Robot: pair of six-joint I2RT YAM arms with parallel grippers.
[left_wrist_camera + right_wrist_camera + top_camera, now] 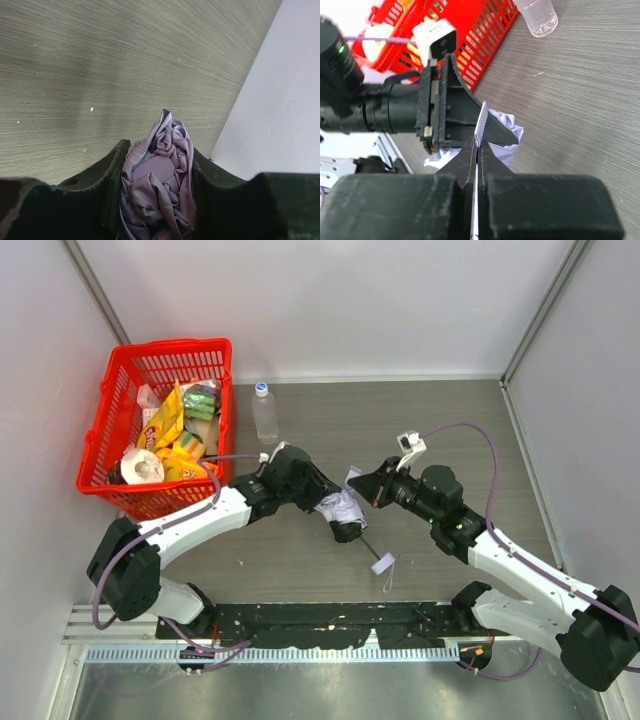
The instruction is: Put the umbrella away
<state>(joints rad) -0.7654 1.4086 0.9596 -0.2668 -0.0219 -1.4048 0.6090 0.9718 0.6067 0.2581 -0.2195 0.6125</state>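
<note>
1. Black shaft (368,548) sticks out toward the near edge of the table (450,430) and ends at a pale handle with a wrist loop, held up off the table. Nothing grips this end.
2. Umbrella (336,506) is held above mid-table, slightly nearer the near edge, with its lavender canopy bunched up.
3. Left gripper (158,155) is clamped round the canopy, one finger on each side and fabric bulging up between them. Likely reason: to hold the folds squeezed tight so they can't spring loose.
4. Right gripper (476,145) comes in from the right side with its fingers pressed together on a thin pale strip (481,120). This is probably the strap or a canopy edge, can't tell which. It looks held ready to be pulled round the bundle.
5. The two grippers are nearly touching, tip to tip. That leaves tight room, so there's a clash risk on any wrap move.
6. Bottle (265,415) stands upright toward the far edge, just right of the basket and apart from the umbrella.
7. Red basket (176,344) is at the far-left corner, already crowded with snack packs and a tape roll. The left forearm passes right by its near corner. If the umbrella goes in there, the bottle and the full load get in the way.
</note>
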